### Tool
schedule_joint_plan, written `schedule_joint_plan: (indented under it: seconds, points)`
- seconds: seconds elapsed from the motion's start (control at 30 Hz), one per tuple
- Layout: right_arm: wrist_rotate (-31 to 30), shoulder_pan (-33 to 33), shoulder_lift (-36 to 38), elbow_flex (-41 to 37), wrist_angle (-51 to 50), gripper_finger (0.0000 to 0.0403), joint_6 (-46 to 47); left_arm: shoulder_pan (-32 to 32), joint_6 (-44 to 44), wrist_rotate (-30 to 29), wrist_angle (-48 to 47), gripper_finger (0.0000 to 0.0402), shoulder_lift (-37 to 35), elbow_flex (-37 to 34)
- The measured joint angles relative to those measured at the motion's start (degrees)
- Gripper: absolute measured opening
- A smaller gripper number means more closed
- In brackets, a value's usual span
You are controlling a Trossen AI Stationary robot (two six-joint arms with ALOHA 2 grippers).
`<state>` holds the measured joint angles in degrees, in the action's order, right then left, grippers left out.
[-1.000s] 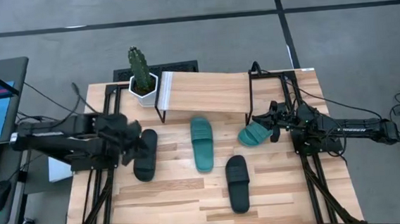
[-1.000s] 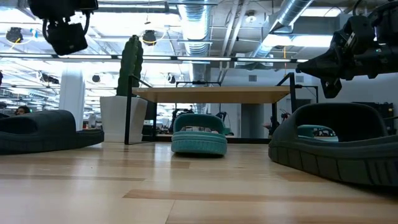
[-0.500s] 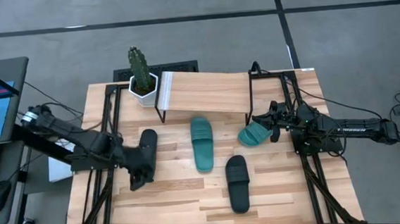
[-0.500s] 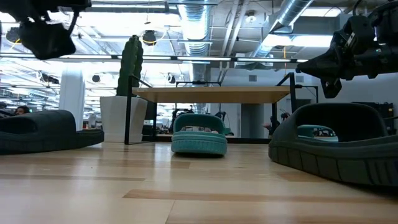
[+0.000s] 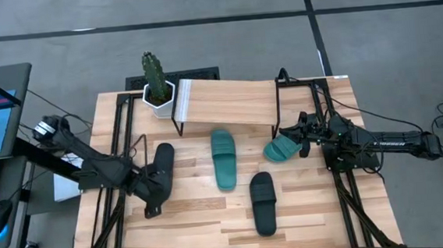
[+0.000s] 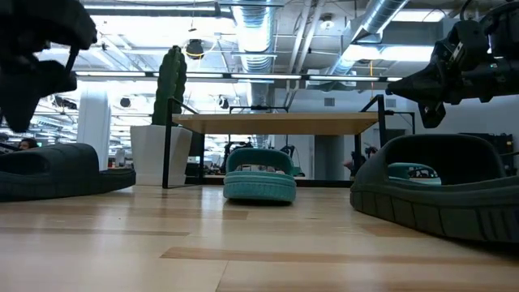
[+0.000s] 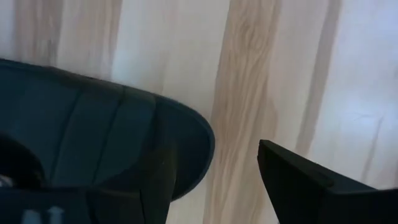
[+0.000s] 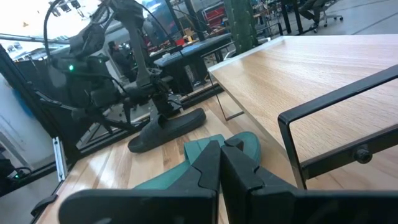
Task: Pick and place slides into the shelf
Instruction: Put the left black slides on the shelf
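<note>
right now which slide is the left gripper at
The black slide at the table's left; the left gripper is down at its near end, open. The other black slide lies right of centre, untouched.

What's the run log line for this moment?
left gripper: open, at black slide | right gripper: shut, above teal slide | shelf: no slides yet

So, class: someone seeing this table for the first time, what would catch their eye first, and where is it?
Probably the teal slide lying below the right tool, which is shut and empty beside the shelf. Next, the left tool, open, low over the black slide at the table's left. A cactus stands at the shelf's left end.
</note>
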<state>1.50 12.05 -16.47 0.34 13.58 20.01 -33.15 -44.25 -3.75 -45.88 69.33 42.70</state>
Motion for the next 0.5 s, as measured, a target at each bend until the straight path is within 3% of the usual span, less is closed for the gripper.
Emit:
schedule_joint_plan:
  seconds: [0.5]
  points:
    - [0.0, -0.02, 0.0, 0.0, 0.0, 0.0, 0.0, -3.02, -2.95, 1.9, 0.4, 0.0212, 13.87, 0.0]
